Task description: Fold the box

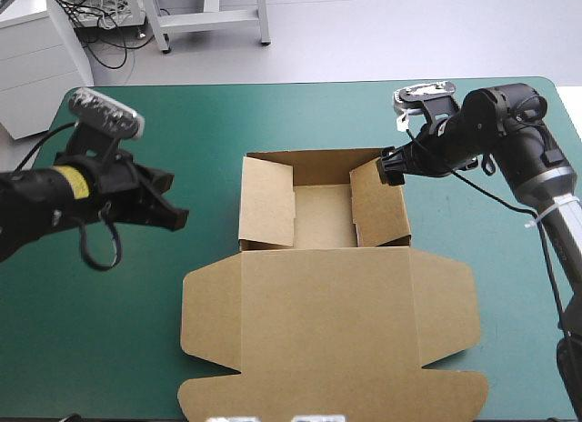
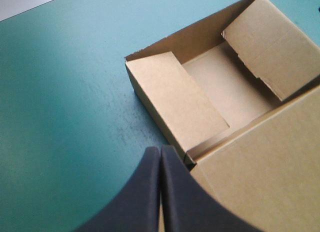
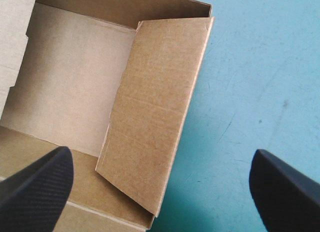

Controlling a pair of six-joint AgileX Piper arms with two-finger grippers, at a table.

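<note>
Two hands are positioned over one surface (image 1: 100, 340) covered in teal-green. Beyond its far edge are a pale floor (image 1: 382, 31), a white cabinet (image 1: 36, 58) at the far left corner and the legs of a metal frame (image 1: 214, 17).

The brown box (image 1: 314, 165) sits at the middle of the surface. Its tray (image 1: 323, 217) stands toward the far edge with walls raised. Its lid (image 1: 327, 326) lies flat toward the near edge. Both side flaps lean inward over the tray floor rather than lying against the walls.

Left hand (image 1: 173, 216) (image 2: 160, 151): clenched, fingers meeting in a pointed arch, grasping nothing. In the high view it is over the cover to the left of the tray, apart from it.

Right hand (image 1: 393, 167) (image 3: 160, 159): released, fingers wide apart, at the tray's right wall near the far right corner. One finger is over the tray's inside and the other over the cover outside, with the right flap between them.

Limits of view: contact between the right hand and the board cannot be determined. The lid's outermost flap is cut off at the high view's lower border, and the surface's near edge only just shows there. The left arm hides part of the surface near its left edge.
</note>
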